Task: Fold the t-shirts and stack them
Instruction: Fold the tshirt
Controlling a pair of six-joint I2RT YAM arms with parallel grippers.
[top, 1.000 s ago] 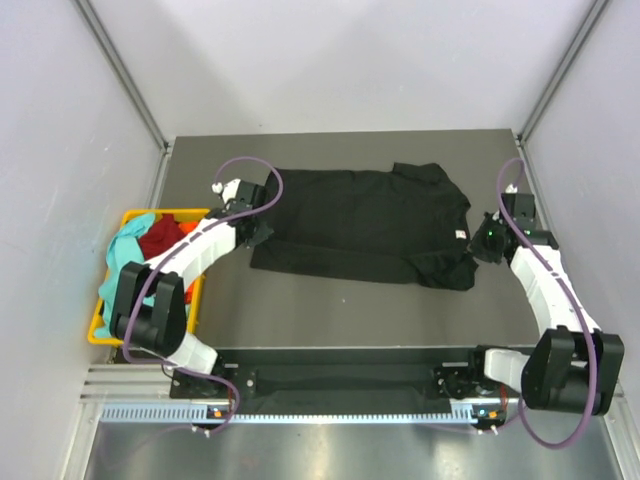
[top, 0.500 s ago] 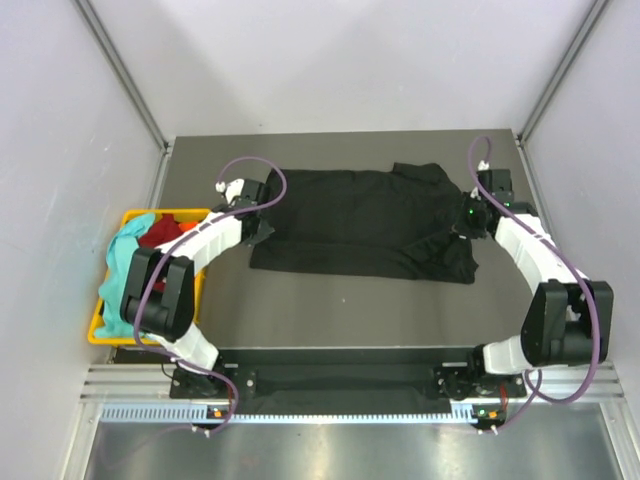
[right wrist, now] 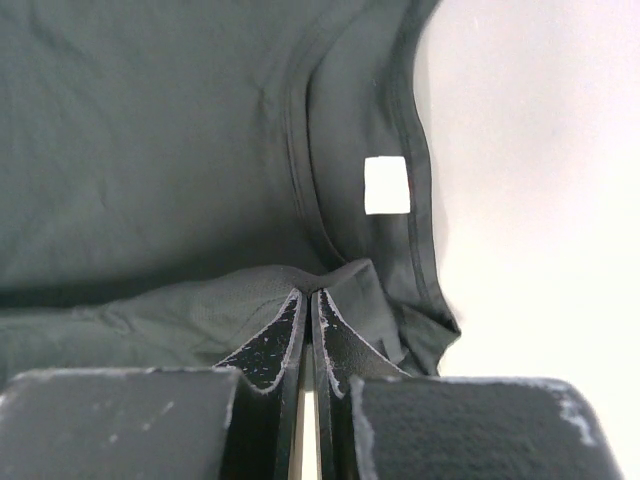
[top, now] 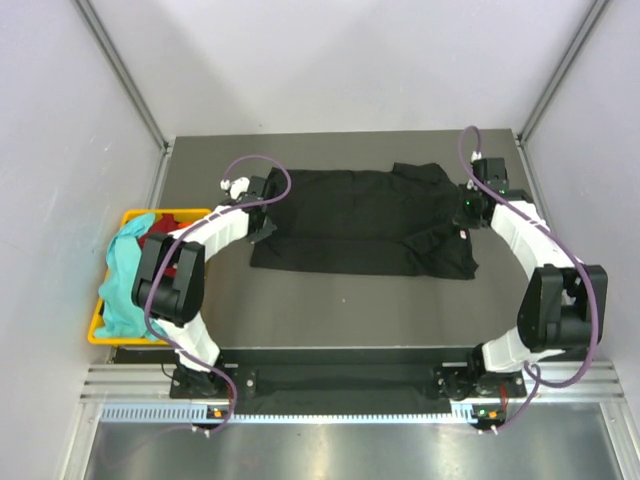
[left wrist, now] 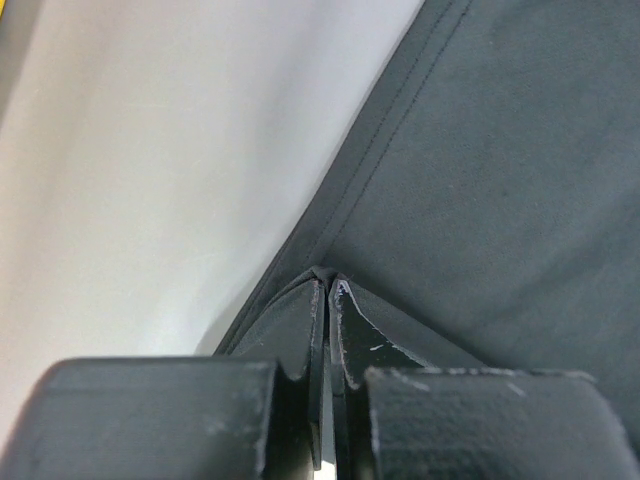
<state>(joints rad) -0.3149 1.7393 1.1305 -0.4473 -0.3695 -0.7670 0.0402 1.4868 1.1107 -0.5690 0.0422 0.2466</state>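
A black t-shirt [top: 360,220] lies spread across the middle of the table, its neck to the right. My left gripper [top: 262,215] is shut on the shirt's left hem edge; in the left wrist view [left wrist: 327,280] the tips pinch a small peak of the black cloth [left wrist: 500,150]. My right gripper [top: 466,212] is shut on a fold of the shirt beside the collar, as the right wrist view [right wrist: 308,292] shows. The white neck label [right wrist: 387,185] lies just beyond those tips. Teal [top: 122,280] and red [top: 163,235] shirts lie in the basket; I cannot make out the orange one.
The yellow plastic basket [top: 98,332] stands on the table's left edge, beside my left arm. Grey walls with metal corner posts close in the back and sides. The bare table surface [top: 340,310] runs between the shirt and the arm bases.
My right gripper has moved toward the far edge and in over the shirt's collar side, now shut on it. My left gripper has shifted slightly farther along the hem, with its elbow swung in.
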